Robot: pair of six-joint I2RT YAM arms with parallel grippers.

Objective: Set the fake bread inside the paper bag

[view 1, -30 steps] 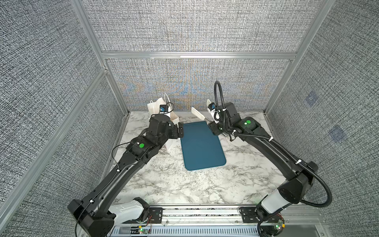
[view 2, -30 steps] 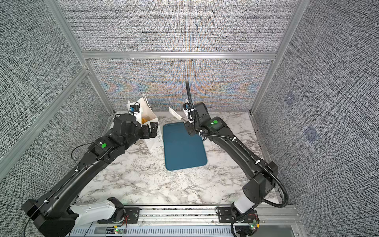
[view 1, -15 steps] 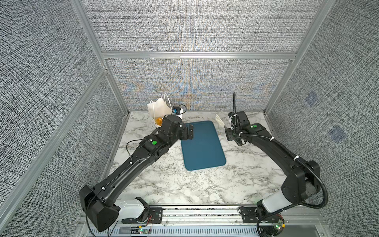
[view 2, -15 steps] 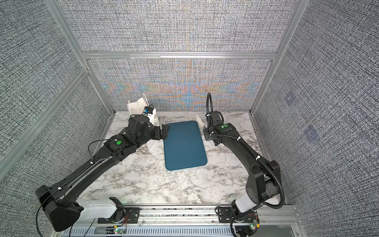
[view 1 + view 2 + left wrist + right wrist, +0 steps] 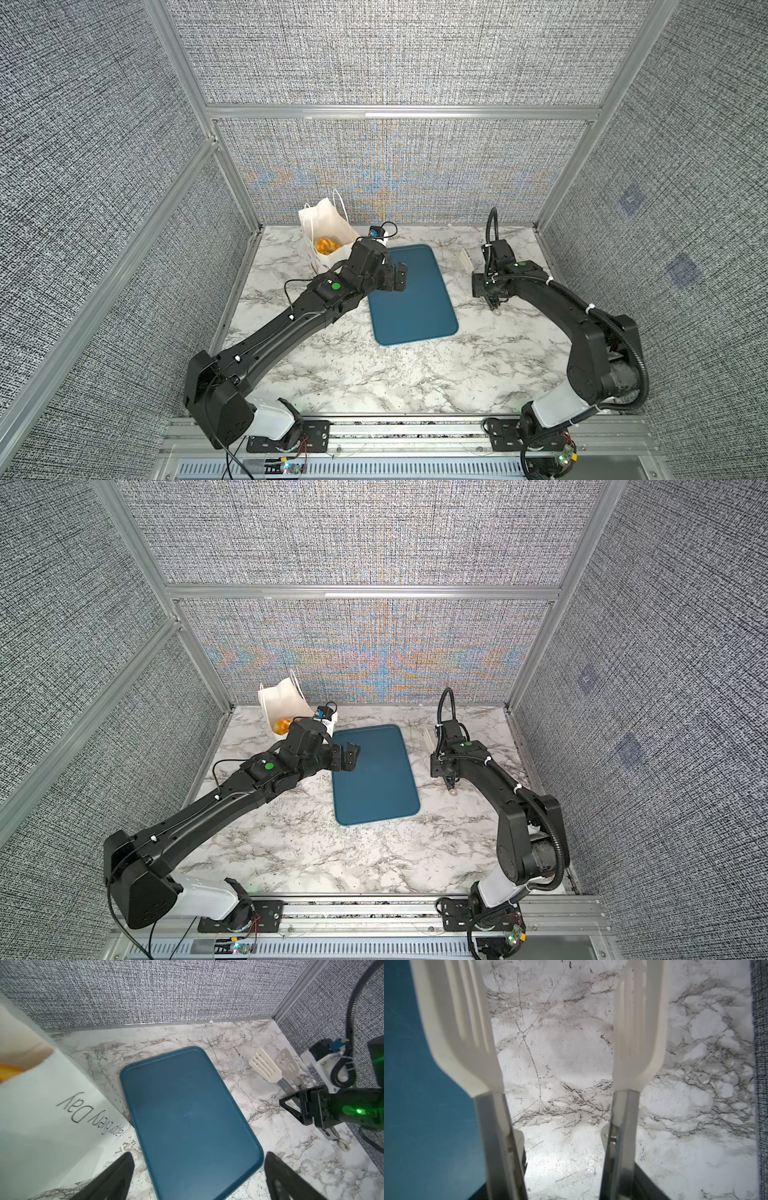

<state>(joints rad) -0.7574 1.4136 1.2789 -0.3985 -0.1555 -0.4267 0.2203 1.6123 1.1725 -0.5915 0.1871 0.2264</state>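
In both top views the left arm is stretched from its base at the front left diagonally toward the back. Its wrist is turned rightward, so that the left gripper (image 5: 395,276) (image 5: 349,756) is held over the left edge of the flat dark-teal tray (image 5: 415,307) (image 5: 376,787). Its jaws are spread wide and nothing is seen between them. Just behind that wrist, a tall white paper bag (image 5: 328,220) (image 5: 282,700) with thin cord handles is stood at the back left of the white marble-patterned tabletop (image 5: 374,374) (image 5: 311,854). Glossy golden-orange fake bread (image 5: 324,245) (image 5: 282,726) is seen inside its open mouth. The right arm is folded, with its elbow raised at the right and its forearm reaching leftward. The right gripper (image 5: 485,286) (image 5: 442,766) is kept low, right of the tray, and white slotted tongs (image 5: 465,259) (image 5: 428,742) are clasped in it, pointing to the back wall.

In the left wrist view the two dark fingertips (image 5: 124,1165) are shown far apart above the tray (image 5: 187,1115). The paper bag (image 5: 41,1109), lettered "Happy Every Day", is placed against the tray's edge, and a sliver of fake bread (image 5: 8,1070) is glimpsed in it. The tongs (image 5: 267,1066) are seen passing through the right gripper (image 5: 301,1109).

In the right wrist view the tongs (image 5: 456,1032) are shown with both heads apart above the tabletop (image 5: 560,1043), their steel arms being pressed between the fingers (image 5: 520,1138). The tray (image 5: 415,1105) is seen beside them.
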